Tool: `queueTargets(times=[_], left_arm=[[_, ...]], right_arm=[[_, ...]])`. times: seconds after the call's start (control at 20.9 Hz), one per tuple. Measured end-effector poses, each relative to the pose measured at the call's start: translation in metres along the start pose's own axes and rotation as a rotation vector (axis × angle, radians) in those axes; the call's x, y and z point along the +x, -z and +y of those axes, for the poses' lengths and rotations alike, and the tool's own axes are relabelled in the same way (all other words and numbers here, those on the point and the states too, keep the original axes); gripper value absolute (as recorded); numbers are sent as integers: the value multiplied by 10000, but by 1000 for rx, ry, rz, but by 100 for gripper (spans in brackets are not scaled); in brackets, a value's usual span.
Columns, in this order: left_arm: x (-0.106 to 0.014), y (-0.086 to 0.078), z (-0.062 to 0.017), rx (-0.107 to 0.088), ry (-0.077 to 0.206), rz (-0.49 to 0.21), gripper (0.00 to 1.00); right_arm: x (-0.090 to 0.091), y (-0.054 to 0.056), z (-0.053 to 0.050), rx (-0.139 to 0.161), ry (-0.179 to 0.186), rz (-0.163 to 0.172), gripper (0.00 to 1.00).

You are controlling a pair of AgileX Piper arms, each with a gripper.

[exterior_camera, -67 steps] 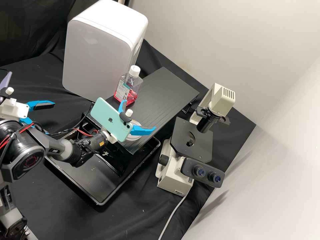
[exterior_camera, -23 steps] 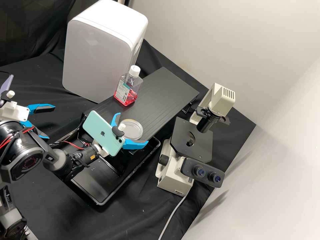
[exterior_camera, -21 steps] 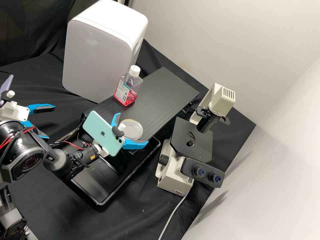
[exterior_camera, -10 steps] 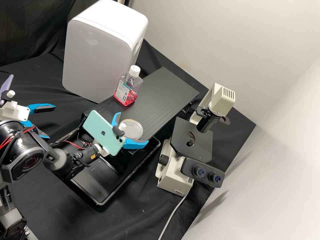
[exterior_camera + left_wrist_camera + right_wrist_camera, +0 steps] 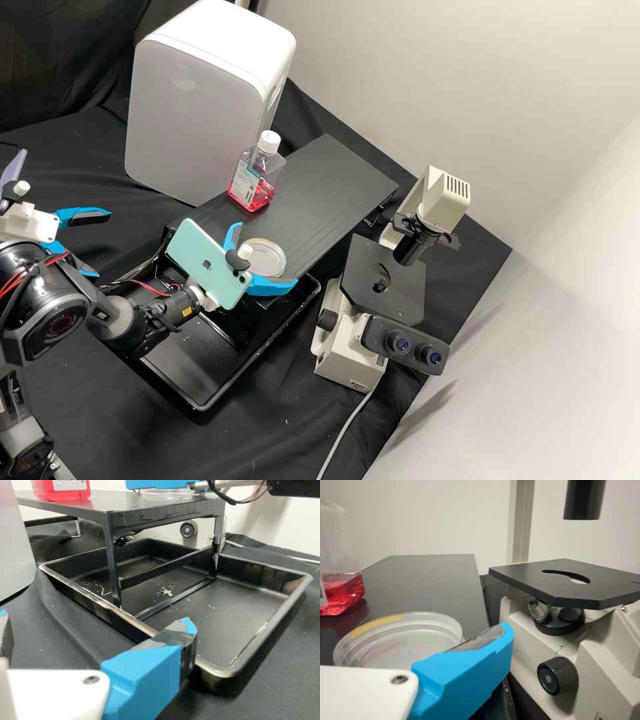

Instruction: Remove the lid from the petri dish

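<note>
Petri dish (image 5: 265,259), clear and round, no long axis; lid (image 5: 402,630) judged to be seated. Located at the 7 o'clock end of the black platform (image 5: 327,187), at 6 o'clock from the red-filled bottle (image 5: 254,175). It is flanked by the right gripper (image 5: 267,255), jaws apart, with fingers at 10 and 5 o'clock of the rim. The left gripper (image 5: 103,243), jaws apart, is held well apart at 9 o'clock, so the right arm is nearer.

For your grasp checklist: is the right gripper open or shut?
Open: the right gripper has its blue fingers apart, one each side of the petri dish.
</note>
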Motion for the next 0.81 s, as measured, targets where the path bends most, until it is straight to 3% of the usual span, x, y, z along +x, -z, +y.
queueTargets(times=[0.19, 0.67, 0.72, 0.81], left_arm=[[0, -5, -1, 0, 0, -1, 100], [1, -4, -5, 0, 2, -1, 100], [1, -4, -5, 0, 2, -1, 100], [1, -4, -5, 0, 2, -1, 100]], right_arm=[[7, -10, 23, 14, -22, -15, 100], [7, 1, 10, 12, -17, -11, 100], [7, 10, 0, 8, -13, -7, 0], [7, 20, -10, -14, -10, -5, 0]])
